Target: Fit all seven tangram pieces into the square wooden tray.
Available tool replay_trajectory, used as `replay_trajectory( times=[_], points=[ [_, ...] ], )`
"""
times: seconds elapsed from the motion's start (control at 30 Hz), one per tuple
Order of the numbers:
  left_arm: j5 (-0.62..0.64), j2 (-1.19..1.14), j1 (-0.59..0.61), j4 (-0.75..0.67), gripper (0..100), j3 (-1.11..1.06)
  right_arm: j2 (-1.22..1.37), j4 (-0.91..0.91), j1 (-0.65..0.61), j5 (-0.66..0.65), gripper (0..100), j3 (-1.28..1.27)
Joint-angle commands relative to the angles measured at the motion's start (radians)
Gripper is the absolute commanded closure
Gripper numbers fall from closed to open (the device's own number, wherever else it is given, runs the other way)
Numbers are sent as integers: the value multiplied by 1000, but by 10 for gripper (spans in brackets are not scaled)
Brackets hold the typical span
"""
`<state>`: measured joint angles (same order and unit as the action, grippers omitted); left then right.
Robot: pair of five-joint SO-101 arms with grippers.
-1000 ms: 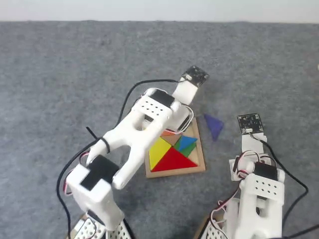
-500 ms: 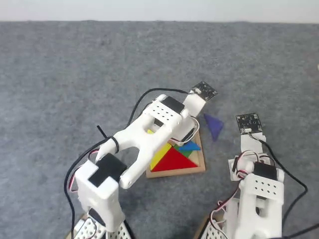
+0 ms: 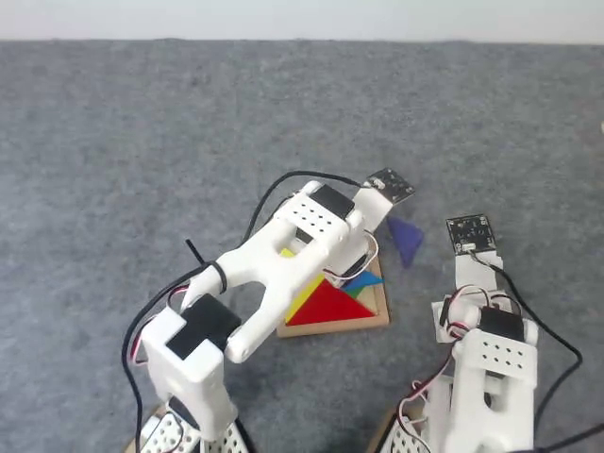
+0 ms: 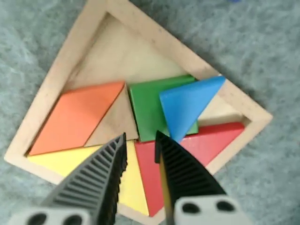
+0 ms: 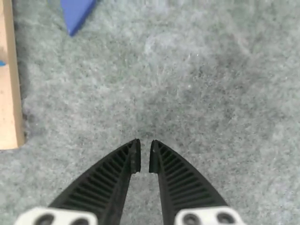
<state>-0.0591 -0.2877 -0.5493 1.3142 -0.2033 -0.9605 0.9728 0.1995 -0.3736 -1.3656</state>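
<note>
Just grey carpet [image 3: 113, 142], perhaps, under tray [image 3: 340, 326]

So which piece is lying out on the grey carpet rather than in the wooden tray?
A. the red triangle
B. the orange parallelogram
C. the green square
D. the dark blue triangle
D: the dark blue triangle lies on the grey carpet beside the tray, while the orange parallelogram, red triangle and green square sit inside it.
</note>
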Motion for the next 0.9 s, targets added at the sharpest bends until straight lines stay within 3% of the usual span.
replay_trajectory(
  times=[0.0, 0.27, 0.5, 0.87],
  points=[
    [-15, 46, -6, 20, 915, -1, 10, -16, -7, -9, 946, 49],
    [-9, 46, -83, 3, 914, -1, 2, -16, 10, 12, 946, 52],
    [-8, 46, -110, 3, 914, -1, 2, -36, 288, 43, 946, 132],
    [-6, 78, -107, 12, 914, 4, 8, -79, 268, 43, 946, 109]
  ],
)
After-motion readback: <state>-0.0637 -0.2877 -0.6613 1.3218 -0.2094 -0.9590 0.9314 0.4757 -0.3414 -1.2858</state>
